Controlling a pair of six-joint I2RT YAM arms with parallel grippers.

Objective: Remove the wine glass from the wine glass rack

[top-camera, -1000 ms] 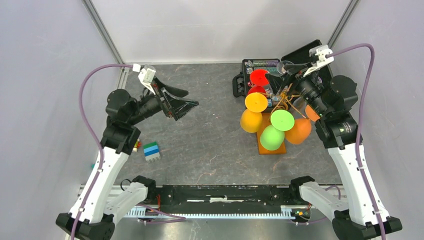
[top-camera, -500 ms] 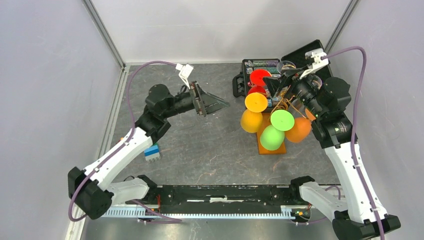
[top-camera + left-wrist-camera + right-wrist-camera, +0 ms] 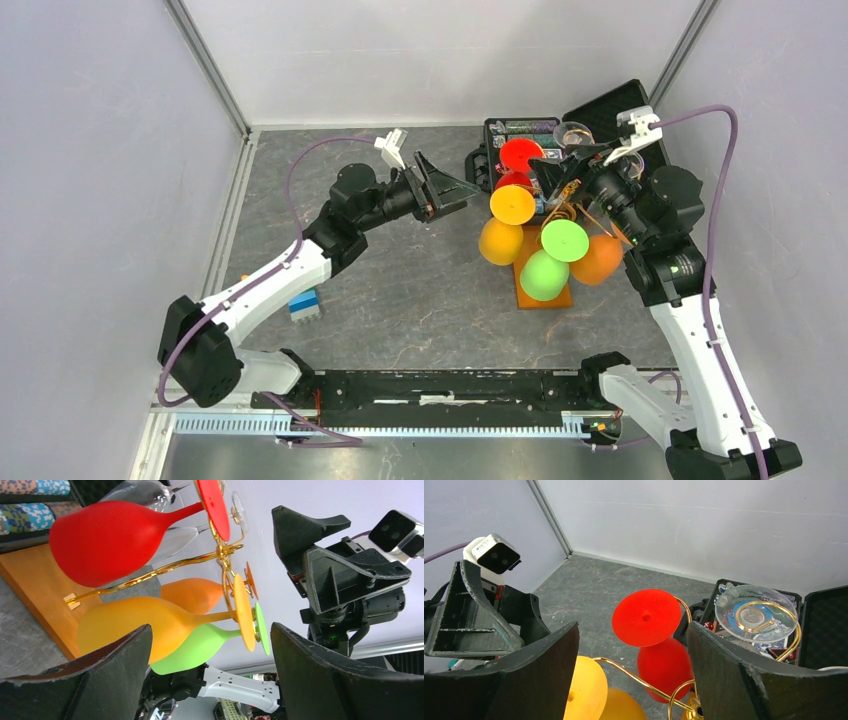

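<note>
The wine glass rack is gold wire (image 3: pixel 165 569) on an orange-brown wooden base (image 3: pixel 545 290), at the right of the table. Upside-down wine glasses hang on it: red (image 3: pixel 519 155), yellow (image 3: pixel 512 204), green (image 3: pixel 564 240), orange (image 3: pixel 600 262) and clear (image 3: pixel 572 131). My left gripper (image 3: pixel 462 186) is open, just left of the red and yellow glasses, touching none. In its wrist view (image 3: pixel 210 630) the yellow glass (image 3: pixel 135 625) and green glass (image 3: pixel 185 650) lie ahead of the fingers. My right gripper (image 3: pixel 555 165) is open above the rack top. Its wrist view (image 3: pixel 631 627) shows the red glass's foot (image 3: pixel 646 617) ahead of the fingers.
An open black case (image 3: pixel 610 110) with small items stands behind the rack. Stacked toy blocks (image 3: pixel 303 305) lie at the left, near the left arm. Grey walls enclose the table on three sides.
My left arm has swung right to just beside the rack. My right gripper has shifted slightly over the rack top. The glasses have not moved.
</note>
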